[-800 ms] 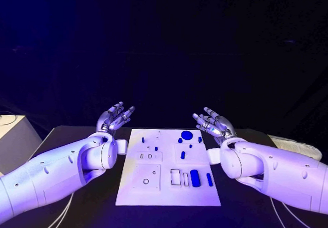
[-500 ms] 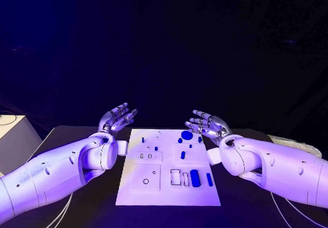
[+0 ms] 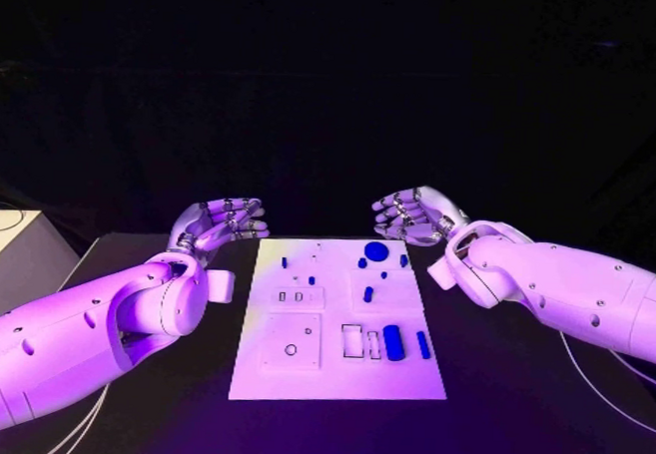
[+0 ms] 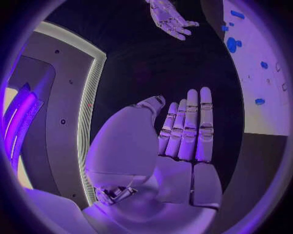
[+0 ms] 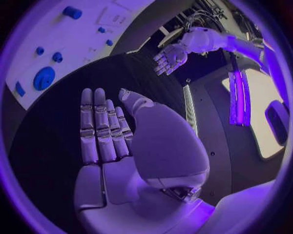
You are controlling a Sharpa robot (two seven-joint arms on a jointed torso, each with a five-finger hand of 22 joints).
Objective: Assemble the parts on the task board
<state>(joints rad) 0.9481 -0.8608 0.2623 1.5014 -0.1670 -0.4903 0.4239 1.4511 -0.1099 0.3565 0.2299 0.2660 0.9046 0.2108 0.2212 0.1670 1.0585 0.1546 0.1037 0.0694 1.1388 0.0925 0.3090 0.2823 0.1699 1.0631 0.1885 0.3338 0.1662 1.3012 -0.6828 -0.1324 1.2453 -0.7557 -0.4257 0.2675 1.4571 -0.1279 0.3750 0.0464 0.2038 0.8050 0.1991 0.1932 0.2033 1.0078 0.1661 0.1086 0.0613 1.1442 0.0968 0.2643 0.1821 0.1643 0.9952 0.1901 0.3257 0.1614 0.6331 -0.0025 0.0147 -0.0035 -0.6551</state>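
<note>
Head view: the task board [image 3: 338, 372], a white plate, lies flat in the middle of the black desk [image 3: 523, 414], long side running away from the robot. Blue parts rest on it: a round disc [image 3: 376, 251] near the far edge, a small peg [image 3: 368, 294] about mid-board, and a long rounded bar [image 3: 393, 342] with a thinner strip [image 3: 422, 344] just beside it toward the near right (several smaller blue pieces near the far end are too small to identify). White recessed outlines sit on the board's left half and beside the long bar.

The left hand [image 3: 220, 223] is raised above the desk off the board's far left corner, apart from the board. In the left wrist view the left hand [image 4: 183, 141] shows a flat palm with its fingers [image 4: 204, 124] straight and lying side by side, thumb held out to one side; nothing is in it.

The right hand [image 3: 412, 216] is raised off the board's far right corner, above the far edge near the disc, touching no part. In the right wrist view the right hand [image 5: 107, 141] likewise presents an empty palm, fingers [image 5: 88, 122] straight and close together, thumb set apart. The board and disc [image 5: 44, 78] appear beyond those fingers.
</note>
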